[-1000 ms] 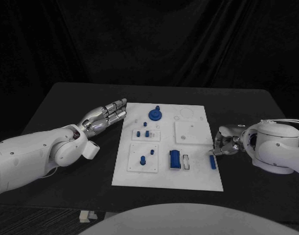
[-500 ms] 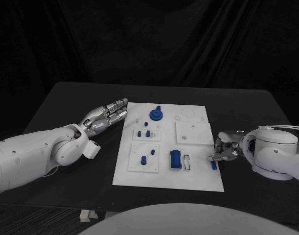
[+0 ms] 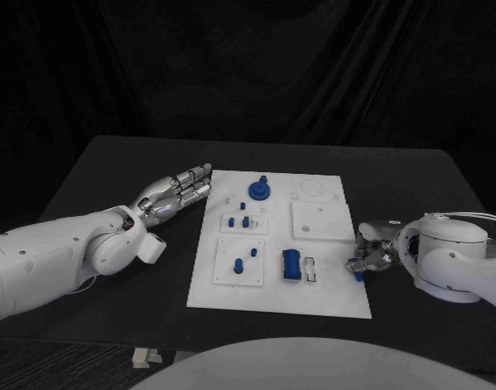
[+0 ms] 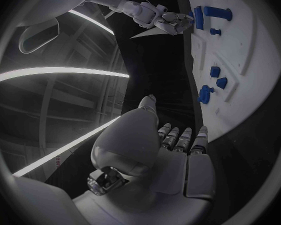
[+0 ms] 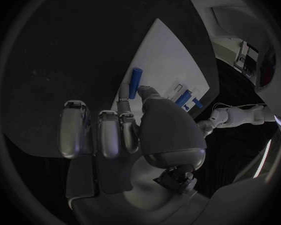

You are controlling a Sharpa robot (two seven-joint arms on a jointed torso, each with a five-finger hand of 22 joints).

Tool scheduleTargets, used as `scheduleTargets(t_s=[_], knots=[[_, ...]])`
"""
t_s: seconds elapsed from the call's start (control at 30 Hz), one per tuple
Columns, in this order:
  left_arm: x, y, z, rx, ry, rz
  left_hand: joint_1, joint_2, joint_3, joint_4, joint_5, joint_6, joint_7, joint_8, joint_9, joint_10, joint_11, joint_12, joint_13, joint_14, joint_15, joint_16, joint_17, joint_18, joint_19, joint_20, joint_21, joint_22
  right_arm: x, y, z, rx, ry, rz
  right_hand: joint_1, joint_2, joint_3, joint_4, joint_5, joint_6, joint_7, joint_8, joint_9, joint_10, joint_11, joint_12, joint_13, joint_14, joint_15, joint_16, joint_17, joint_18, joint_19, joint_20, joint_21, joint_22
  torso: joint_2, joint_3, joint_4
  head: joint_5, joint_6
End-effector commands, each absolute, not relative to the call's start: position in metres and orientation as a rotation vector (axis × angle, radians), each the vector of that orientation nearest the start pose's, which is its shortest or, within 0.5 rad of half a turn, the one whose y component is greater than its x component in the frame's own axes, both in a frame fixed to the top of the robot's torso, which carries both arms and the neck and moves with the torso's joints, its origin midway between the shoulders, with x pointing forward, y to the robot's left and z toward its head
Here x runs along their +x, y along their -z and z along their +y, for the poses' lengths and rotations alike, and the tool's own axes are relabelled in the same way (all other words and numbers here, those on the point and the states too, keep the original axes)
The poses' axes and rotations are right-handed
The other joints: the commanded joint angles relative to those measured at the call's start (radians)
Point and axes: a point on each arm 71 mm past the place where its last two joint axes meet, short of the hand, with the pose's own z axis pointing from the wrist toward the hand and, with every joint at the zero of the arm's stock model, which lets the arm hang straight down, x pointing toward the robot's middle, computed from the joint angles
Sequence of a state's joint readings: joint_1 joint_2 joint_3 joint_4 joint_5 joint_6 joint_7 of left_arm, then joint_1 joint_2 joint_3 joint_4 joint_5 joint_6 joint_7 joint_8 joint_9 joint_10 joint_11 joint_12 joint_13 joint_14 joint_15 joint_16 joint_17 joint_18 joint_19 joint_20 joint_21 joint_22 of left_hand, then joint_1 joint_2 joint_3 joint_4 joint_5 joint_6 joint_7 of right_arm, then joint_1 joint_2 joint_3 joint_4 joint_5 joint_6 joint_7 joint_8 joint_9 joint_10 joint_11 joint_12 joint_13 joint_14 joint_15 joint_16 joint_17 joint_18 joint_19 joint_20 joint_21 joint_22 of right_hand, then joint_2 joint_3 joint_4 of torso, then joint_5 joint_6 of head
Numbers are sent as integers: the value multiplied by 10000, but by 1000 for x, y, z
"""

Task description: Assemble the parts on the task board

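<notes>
Head camera overlooking the task board point(image 3: 279, 244), wrist cameras close behind hands, sharing it

board point(image 3: 318, 296): white, smooth, matt plastic look
parts point(image 3: 289, 264): blue plastic look, smooth, slight sheen
bench point(image 3: 107, 175): black, matt, even surface
left hand point(image 3: 175, 193): silver metal look, glossy
right hand point(image 3: 371, 248): silver, shiny fingers point(image 5: 109, 132)
arms point(image 3: 37, 264): white, smooth, glossy shell
backdrop point(image 3: 260, 65): black cloth, folds

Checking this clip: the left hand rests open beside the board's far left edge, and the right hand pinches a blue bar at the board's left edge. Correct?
Not quite. The right hand pinches the blue bar at the task board's right edge, not its left, as the head view shows. The left hand is as you said.
</notes>
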State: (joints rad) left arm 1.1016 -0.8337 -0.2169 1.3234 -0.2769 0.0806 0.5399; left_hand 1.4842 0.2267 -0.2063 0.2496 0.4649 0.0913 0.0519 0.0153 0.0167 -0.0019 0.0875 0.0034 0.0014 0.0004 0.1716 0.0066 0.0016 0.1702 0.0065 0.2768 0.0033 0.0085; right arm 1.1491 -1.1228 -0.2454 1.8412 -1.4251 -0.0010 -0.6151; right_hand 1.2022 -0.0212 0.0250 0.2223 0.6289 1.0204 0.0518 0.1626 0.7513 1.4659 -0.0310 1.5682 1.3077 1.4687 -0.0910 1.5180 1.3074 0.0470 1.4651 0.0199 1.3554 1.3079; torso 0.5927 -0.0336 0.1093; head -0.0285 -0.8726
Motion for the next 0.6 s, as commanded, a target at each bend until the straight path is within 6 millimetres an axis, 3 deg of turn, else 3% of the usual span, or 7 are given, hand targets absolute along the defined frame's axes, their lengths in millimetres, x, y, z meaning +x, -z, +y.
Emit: scheduleTargets(t_s=[0.03,0.1,0.33,0.6], knots=[[456,286,241,-8219,16607,17744,52,40,3,-88,31,15,67,51,13,19,62,-34,-14,-4,68,-66,-16,73,12,74,32,12,364,278,-268,-393,-1270,22976,230,-40,197,-120,255,79,-13,-78,-347,1049,80,26,2631,795,57,-9,1473,33,218,55,-7,1966,2,0,-4,-4,0],[456,286,241,-8220,16620,17756,63,46,16,-105,45,18,77,52,13,19,75,-34,-14,-4,73,-66,-16,72,14,77,34,14,364,278,-266,-403,-1414,22920,442,-70,389,-279,181,103,-27,-99,-392,1049,66,26,2631,799,46,1,1494,30,223,50,9,1971,1,2,-6,-2,0],[455,286,240,-8229,16626,17797,90,53,44,-148,81,20,100,51,13,19,88,-34,-14,-4,80,-66,-16,70,17,81,36,16,364,278,-259,-435,-1853,22726,1068,-319,1728,-1141,1130,196,50,-99,-496,1049,122,26,2631,808,85,35,1558,24,216,61,30,1976,0,8,8,-31,0],[455,286,240,-8243,16599,17814,102,59,58,-167,98,19,111,51,13,19,90,-34,-14,-4,83,-66,-16,69,17,83,36,16,364,275,-254,-203,-2303,22411,884,-438,2353,-1418,1195,146,104,-107,-515,1049,166,26,2631,804,123,31,1546,25,210,103,35,1975,1,-5,-7,29,0]])
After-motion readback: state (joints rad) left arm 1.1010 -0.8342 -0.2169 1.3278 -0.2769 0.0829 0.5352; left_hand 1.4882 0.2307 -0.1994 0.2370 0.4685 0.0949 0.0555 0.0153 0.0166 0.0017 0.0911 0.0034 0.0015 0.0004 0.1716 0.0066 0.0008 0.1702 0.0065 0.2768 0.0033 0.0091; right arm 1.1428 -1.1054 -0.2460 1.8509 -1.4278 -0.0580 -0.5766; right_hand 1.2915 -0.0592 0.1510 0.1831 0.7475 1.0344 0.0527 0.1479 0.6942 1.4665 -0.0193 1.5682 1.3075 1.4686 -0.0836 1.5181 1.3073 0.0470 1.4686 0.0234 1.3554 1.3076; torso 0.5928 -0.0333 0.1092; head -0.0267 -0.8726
